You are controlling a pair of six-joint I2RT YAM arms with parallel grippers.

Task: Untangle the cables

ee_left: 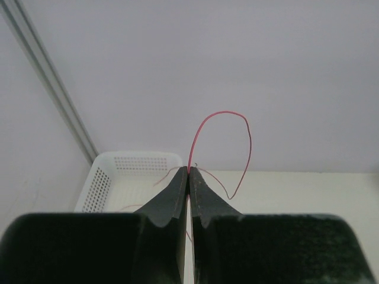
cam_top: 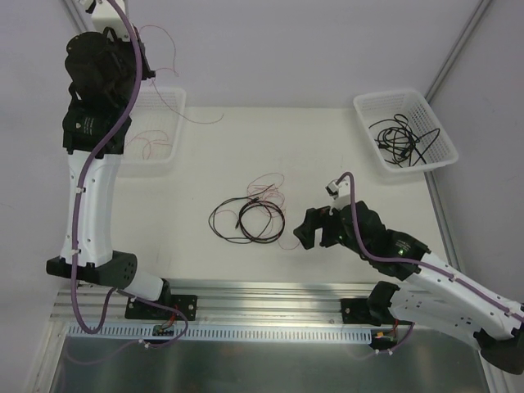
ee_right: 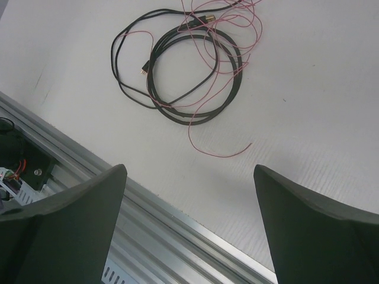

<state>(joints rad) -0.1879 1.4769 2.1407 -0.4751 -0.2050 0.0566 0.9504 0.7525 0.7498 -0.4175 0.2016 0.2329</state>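
Observation:
A tangle of the cables [cam_top: 250,217] lies mid-table: looped black cords with small plugs, threaded with fine pink wires. In the right wrist view the black coil [ee_right: 198,120] is ahead of the fingers, and a loose pink wire end [ee_right: 225,155] lies nearest. My right gripper [cam_top: 315,233] [ee_right: 189,168] is open just right of the tangle, holding nothing. My left gripper [cam_top: 150,72] [ee_left: 189,173] is raised at the far left over a white basket [cam_top: 160,155] [ee_left: 103,177]. It is shut on a thin red wire [ee_left: 222,112] that arcs up from the tips and trails down [cam_top: 196,120].
Another white basket [cam_top: 442,147] at the far right holds more black cables [cam_top: 401,139]. An aluminium rail [cam_top: 270,291] [ee_right: 177,219] runs along the near table edge, close under the right gripper. Some pink wire lies in the left basket.

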